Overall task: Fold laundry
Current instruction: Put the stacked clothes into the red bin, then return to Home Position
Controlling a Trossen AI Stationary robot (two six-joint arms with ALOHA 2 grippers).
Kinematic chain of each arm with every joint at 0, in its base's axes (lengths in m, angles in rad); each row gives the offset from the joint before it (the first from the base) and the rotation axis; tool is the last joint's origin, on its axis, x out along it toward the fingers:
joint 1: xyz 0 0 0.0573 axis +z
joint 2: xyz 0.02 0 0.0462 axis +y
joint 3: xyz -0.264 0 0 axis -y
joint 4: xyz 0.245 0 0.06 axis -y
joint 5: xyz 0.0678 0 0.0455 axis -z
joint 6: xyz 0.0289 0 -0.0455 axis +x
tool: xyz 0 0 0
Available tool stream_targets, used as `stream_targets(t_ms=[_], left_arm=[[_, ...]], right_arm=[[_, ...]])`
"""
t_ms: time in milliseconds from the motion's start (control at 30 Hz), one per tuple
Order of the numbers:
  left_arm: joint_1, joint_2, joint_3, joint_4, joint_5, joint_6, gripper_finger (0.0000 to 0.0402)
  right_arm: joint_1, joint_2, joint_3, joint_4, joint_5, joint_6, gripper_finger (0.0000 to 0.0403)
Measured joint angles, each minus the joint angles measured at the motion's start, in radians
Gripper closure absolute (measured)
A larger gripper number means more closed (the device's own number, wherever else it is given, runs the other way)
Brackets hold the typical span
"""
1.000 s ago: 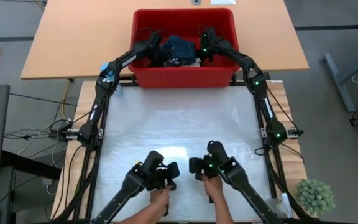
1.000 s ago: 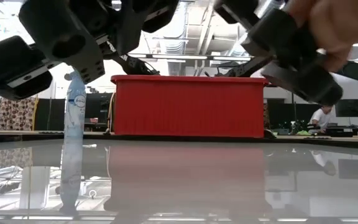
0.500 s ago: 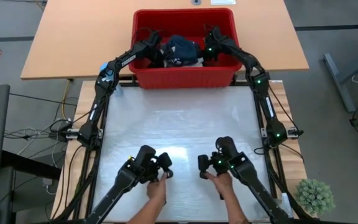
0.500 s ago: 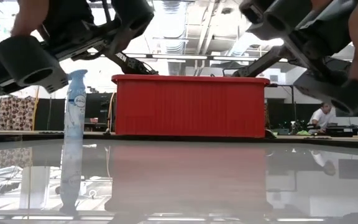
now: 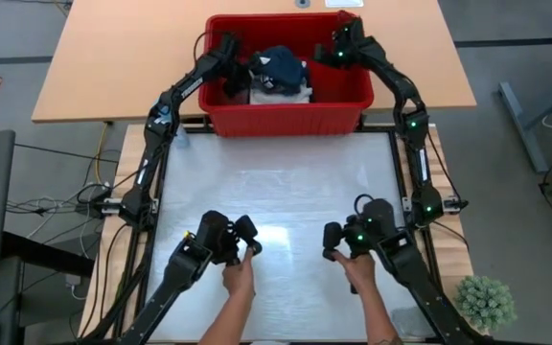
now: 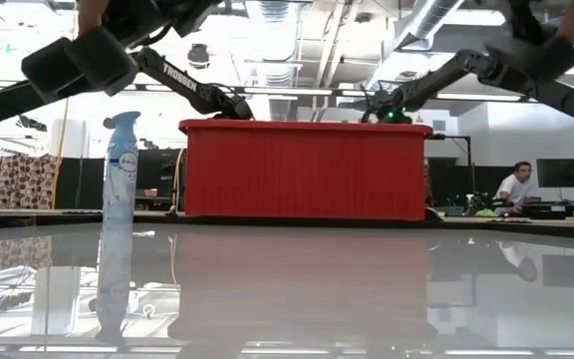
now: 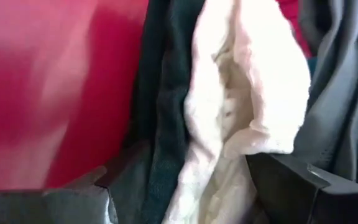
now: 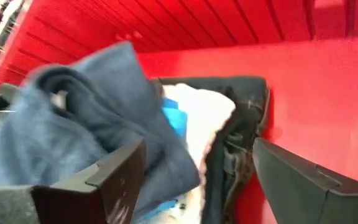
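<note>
- Left tool (image 7: 179, 186): released, fingers straddling the white garment (image 7: 241, 106) inside the red basket (image 5: 286, 115).
- Right tool (image 8: 197, 180): released, above the grey garment (image 8: 73, 118).
- Advice: raise both open tools clear of the garments in the basket.

bare table (image 5: 276, 192), garments (image 5: 278, 73) in a small pile mid-basket (image 5: 286, 117)

Soft cloth laundry (image 5: 278, 73) in a glossy ribbed red plastic basket (image 5: 286, 119); table (image 5: 276, 182) smooth, mirror-like.
</note>
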Motion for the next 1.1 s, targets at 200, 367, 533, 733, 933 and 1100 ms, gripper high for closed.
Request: stream_targets(t_ms=[200, 367, 533, 733, 933, 1100], left_arm=[[0.013, -0.010, 0.001, 0.028, 0.033, -0.020, 0.0150], [0.031, -0.011, 0.001, 0.015, 0.047, -0.046, 0.0150], [0.036, -0.017, 0.001, 0.063, 0.001, -0.064, 0.0150], [0.043, -0.042, 0.002, 0.233, -0.103, -0.188, 0.0150], [0.048, -0.055, 0.003, 0.228, -0.182, -0.277, 0.0150], [0.048, -0.055, 0.002, 0.356, -0.162, -0.322, 0.0150]], right_arm=[[-0.003, -0.051, 0.000, 0.018, 0.016, -0.018, 0.0087], [-0.005, -0.094, 0.000, 0.033, 0.024, -0.030, 0.0087], [-0.005, -0.121, 0.000, 0.015, 0.027, -0.053, 0.0087], [-0.005, -0.128, 0.000, 0.004, 0.019, -0.053, 0.0087], [-0.005, -0.128, 0.000, -0.010, 0.018, -0.053, 0.0087], [-0.006, -0.159, 0.000, 0.016, -0.013, -0.112, 0.0087]])
